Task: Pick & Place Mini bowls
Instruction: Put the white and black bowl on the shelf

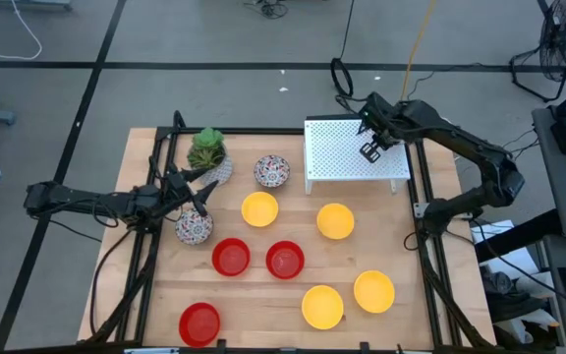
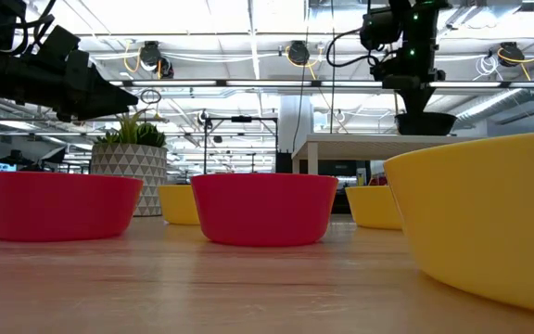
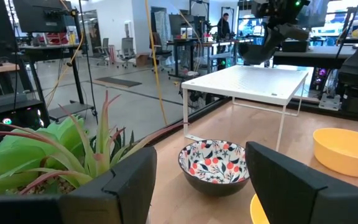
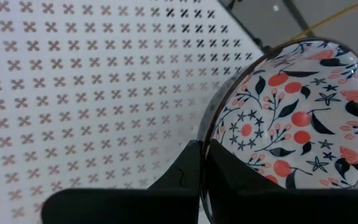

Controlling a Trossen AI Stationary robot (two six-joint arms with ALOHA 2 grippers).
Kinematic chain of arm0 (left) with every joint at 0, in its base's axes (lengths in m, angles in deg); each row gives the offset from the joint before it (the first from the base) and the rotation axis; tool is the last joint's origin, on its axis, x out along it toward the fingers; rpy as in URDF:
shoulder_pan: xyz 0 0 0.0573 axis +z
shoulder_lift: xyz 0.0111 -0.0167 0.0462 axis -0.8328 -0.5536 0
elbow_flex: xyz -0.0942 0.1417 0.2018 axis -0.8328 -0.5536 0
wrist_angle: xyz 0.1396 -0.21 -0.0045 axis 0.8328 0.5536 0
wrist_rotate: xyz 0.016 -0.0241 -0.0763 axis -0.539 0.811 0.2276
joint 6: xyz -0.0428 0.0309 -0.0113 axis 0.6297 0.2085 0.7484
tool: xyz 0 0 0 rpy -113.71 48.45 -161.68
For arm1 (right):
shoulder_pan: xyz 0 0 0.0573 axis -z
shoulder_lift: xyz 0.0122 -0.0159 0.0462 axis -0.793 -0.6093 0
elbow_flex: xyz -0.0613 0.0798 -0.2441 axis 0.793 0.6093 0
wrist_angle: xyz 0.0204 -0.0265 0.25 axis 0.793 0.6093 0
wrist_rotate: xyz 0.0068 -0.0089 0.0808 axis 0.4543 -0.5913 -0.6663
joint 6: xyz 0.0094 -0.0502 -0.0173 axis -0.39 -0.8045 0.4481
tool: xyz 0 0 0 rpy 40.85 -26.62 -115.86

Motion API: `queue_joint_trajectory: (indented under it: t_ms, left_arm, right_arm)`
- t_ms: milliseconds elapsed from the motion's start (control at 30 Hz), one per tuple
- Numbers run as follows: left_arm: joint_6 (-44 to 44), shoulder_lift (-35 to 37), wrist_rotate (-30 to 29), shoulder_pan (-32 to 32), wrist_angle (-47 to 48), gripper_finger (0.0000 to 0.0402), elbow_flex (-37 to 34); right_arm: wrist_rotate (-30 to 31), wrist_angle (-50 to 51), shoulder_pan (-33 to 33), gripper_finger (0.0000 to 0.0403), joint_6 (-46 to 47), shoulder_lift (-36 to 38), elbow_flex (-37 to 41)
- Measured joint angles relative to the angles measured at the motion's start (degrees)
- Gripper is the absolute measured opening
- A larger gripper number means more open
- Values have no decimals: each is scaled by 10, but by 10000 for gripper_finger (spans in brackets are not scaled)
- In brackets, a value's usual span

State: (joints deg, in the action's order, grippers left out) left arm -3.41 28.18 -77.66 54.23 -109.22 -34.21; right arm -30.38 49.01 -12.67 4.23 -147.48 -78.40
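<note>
Floral-speckled bowl (image 4: 291,118) pinched by its rim in the right tool (image 1: 370,149) hung above the white perforated shelf (image 1: 337,157) at upper right, needing lowering and release.

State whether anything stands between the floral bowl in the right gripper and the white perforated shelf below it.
Nothing visible does. The right gripper pinches the floral bowl by its rim above the white shelf, whose perforated top shows bare beneath it.

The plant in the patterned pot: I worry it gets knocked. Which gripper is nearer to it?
Left. The left gripper hovers right beside the plant, just in front of its pot. The right gripper is far across the table, over the white perforated shelf, holding a floral bowl.
</note>
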Motion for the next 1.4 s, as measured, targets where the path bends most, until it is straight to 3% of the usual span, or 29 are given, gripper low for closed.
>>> queue_joint_trajectory:
  t_ms: [1233, 1400]
  left_arm:
    - [0, 0, 0, 0, 0, 250, 0]
    - [0, 0, 0, 0, 0, 250, 0]
  right_arm:
    - [-5, -58, 0, 4, 5, 0, 33]
    - [-36, -70, 0, 4, 2, 1, 33]
